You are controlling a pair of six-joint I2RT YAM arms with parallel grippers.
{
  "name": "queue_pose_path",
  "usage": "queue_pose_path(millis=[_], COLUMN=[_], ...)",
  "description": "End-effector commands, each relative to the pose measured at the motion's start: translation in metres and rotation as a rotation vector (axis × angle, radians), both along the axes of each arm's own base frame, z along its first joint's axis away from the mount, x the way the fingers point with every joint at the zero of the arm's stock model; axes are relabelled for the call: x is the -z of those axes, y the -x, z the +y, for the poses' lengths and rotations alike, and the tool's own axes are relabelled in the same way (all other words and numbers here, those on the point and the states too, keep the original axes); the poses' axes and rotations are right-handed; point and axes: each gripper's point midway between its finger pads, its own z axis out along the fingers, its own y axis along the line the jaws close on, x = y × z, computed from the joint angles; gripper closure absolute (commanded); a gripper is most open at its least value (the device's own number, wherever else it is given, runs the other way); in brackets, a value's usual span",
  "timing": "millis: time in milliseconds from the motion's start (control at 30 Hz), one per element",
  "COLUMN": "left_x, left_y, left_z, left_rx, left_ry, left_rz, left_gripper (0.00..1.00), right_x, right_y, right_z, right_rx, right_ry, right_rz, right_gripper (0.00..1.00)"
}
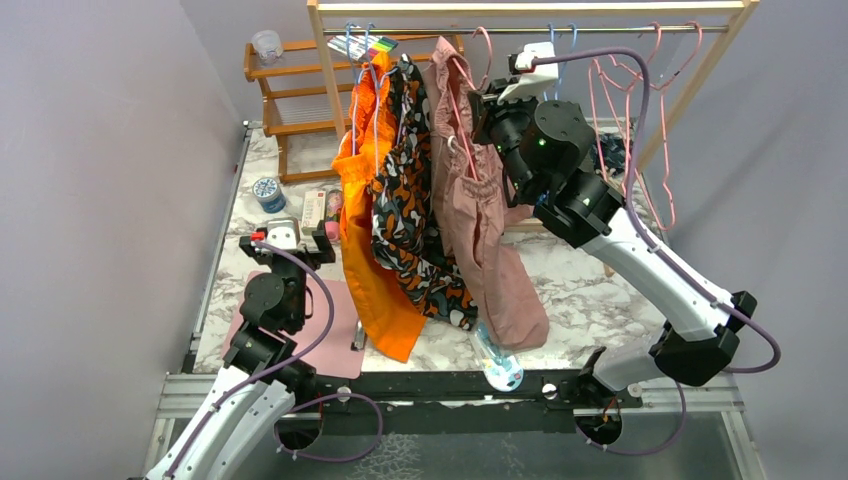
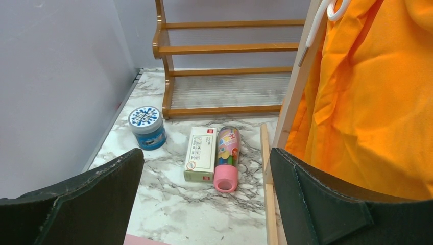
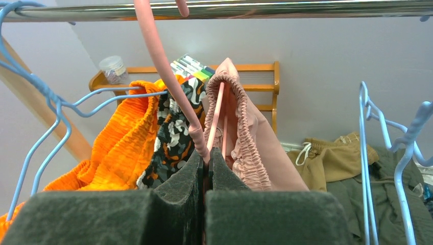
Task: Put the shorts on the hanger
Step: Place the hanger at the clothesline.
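The dusty-pink shorts (image 1: 485,230) hang from the pink wire hanger (image 1: 462,120) held up at the rail but not yet hooked on it, right of the camouflage garment. In the right wrist view the gathered waistband (image 3: 245,132) drapes over the hanger's wire, and the hanger's neck (image 3: 163,66) rises to the metal rail (image 3: 286,9). My right gripper (image 3: 206,158) is shut on that pink wire just below the neck; from above it (image 1: 487,105) is up beside the shorts' top. My left gripper (image 1: 290,240) is open and empty, well above the table's left side, its fingers (image 2: 327,199) wide apart.
An orange garment (image 1: 375,250) and a camouflage garment (image 1: 415,220) hang on light-blue hangers (image 3: 46,102) to the left. More blue hangers (image 3: 388,153) and empty pink hangers (image 1: 650,120) hang on the right. Olive clothes (image 3: 332,158) lie behind. A blue jar (image 2: 147,126), box (image 2: 200,153), pink tube (image 2: 227,158) and wooden shelf (image 2: 230,48) stand far left.
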Motion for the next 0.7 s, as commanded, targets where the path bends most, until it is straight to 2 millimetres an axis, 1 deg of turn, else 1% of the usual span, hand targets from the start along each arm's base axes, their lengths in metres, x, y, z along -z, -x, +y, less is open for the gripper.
queue_pose_path(millis=[0, 333, 667], left_x=[-0.004, -0.003, -0.003], left_y=[0.0, 0.001, 0.002], left_z=[-0.001, -0.002, -0.003], left_rx=[0.002, 0.009, 0.012], left_ry=[0.024, 0.02, 0.015], left_rz=[-0.029, -0.033, -0.033], left_gripper=[0.05, 0.05, 0.05], right_x=[-0.028, -0.034, -0.03], right_y=[-0.007, -0.019, -0.034], right_z=[-0.008, -0.017, -0.019], right_rx=[0.044, 0.091, 0.115], right_ry=[-0.15, -0.168, -0.145], right_rz=[-0.07, -0.11, -0.106], right_gripper=[0.99, 0.99, 0.99])
